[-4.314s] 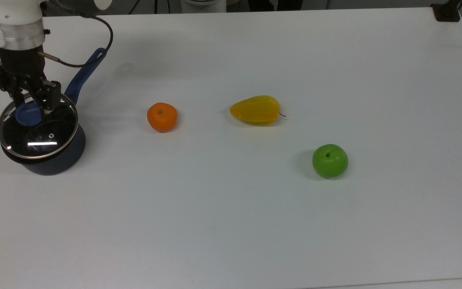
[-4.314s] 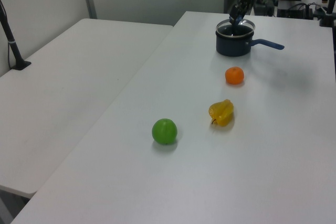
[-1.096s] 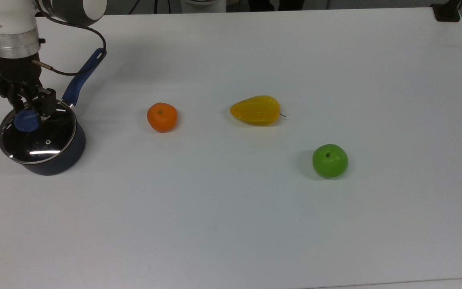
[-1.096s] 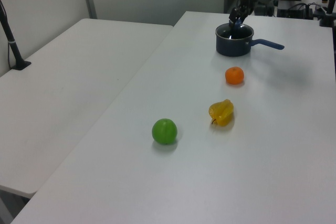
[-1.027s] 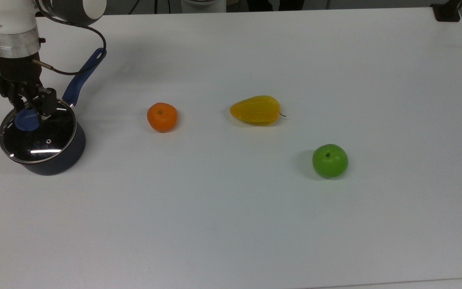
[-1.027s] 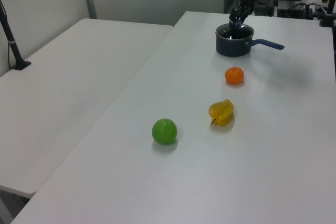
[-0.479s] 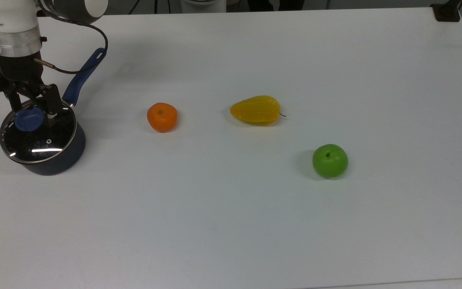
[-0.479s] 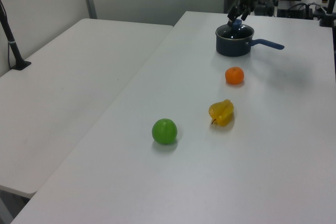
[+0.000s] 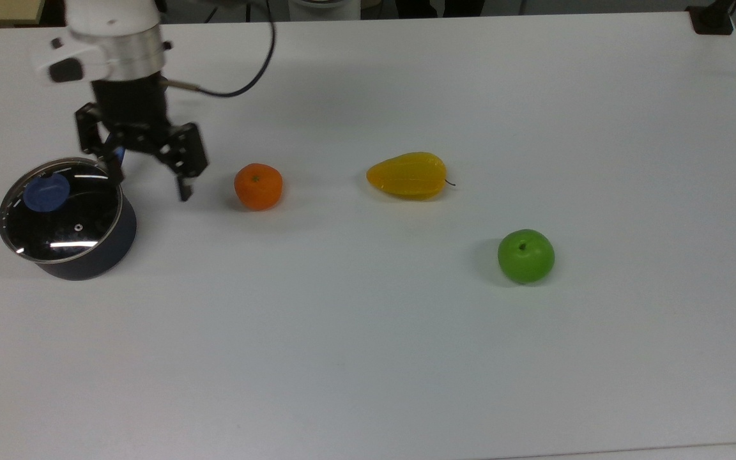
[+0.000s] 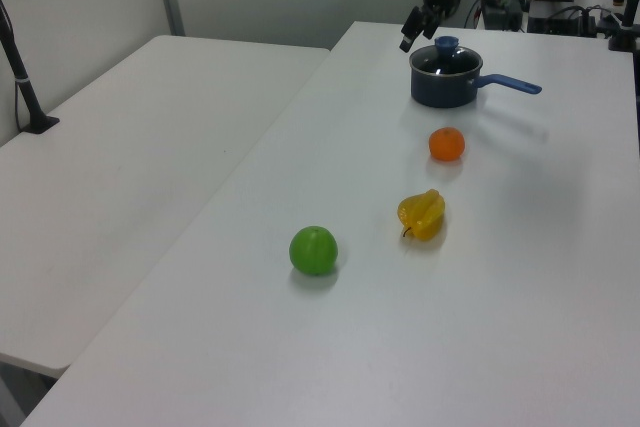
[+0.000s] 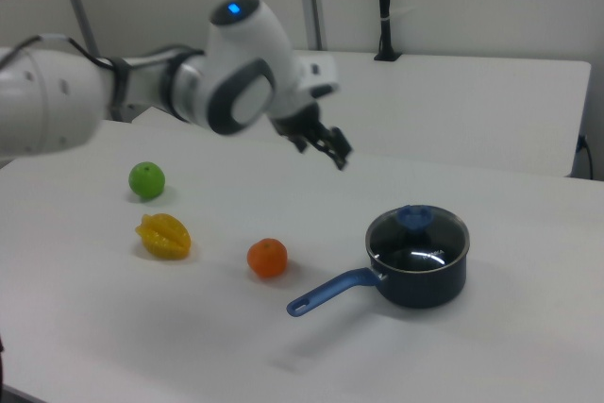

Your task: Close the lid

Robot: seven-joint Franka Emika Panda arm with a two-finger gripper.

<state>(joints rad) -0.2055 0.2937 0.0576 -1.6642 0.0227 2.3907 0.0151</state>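
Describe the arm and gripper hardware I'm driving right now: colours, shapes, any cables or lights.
The arm has rounded white shells with grey joint covers; one cover carries a small blue light. At the wrist a silver metal ring joins a black two-finger gripper with angular black fingers. A thin black cable loops from a plug on the wrist's side back toward the arm.

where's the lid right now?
The lid sits on the blue saucepan at the top view's left edge, left of the orange. The open gripper hangs between pan and orange, clear of it.
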